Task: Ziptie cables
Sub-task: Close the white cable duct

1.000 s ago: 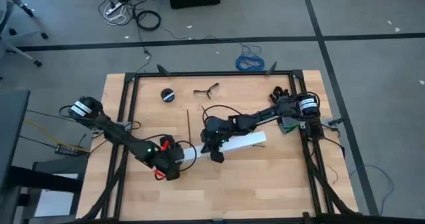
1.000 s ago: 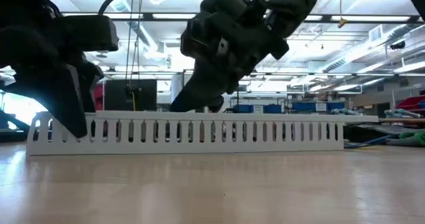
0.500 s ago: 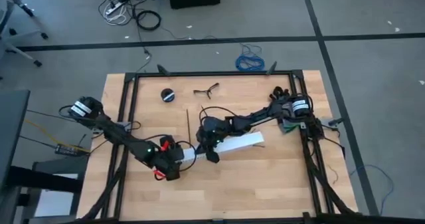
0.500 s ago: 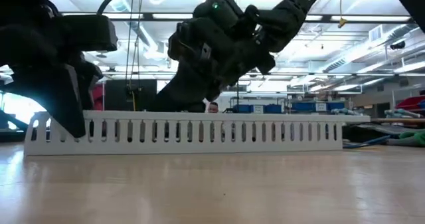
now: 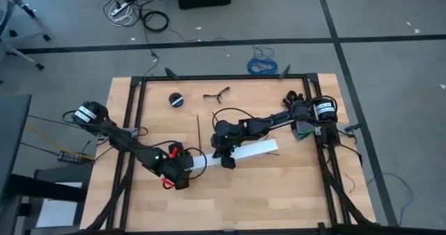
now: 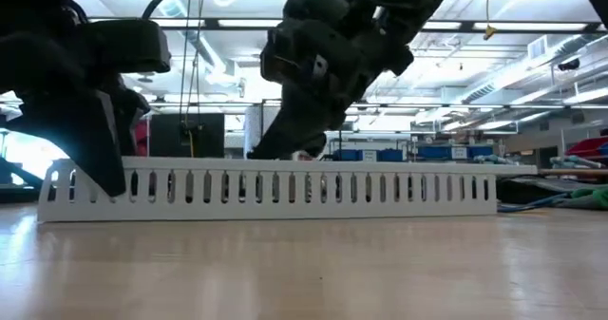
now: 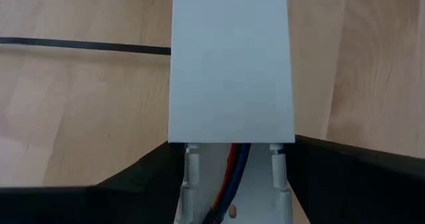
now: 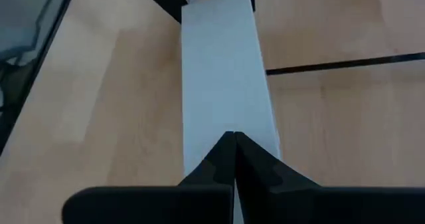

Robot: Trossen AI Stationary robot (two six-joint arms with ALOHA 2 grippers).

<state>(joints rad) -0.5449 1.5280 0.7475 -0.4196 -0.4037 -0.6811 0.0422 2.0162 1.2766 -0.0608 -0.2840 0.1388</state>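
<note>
Wooden desk [image 5: 279,186]: long white slotted plastic duct [image 6: 285,185] lies mid-desk with its flat cover [image 7: 229,64] on. Left gripper [image 5: 182,167] clamps the duct's end nearest the left edge. Right gripper [image 8: 234,159], fingers together, presses on the cover. Thin red and dark cables [image 7: 232,177] sit inside the duct. No ziptie visible on them; tying looks undone.

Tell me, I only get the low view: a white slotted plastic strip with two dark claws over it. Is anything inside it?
Observer: Yes. The left wrist view shows red and dark wires in the open end of the strip, under a flat white lid.
Visitor: Which claw is at that end?
Observer: The left gripper, by the high view; it clasps the strip's two sides.
Visitor: And the other?
Observer: The right gripper is shut, tips together over the lid, midway along the strip.
</note>
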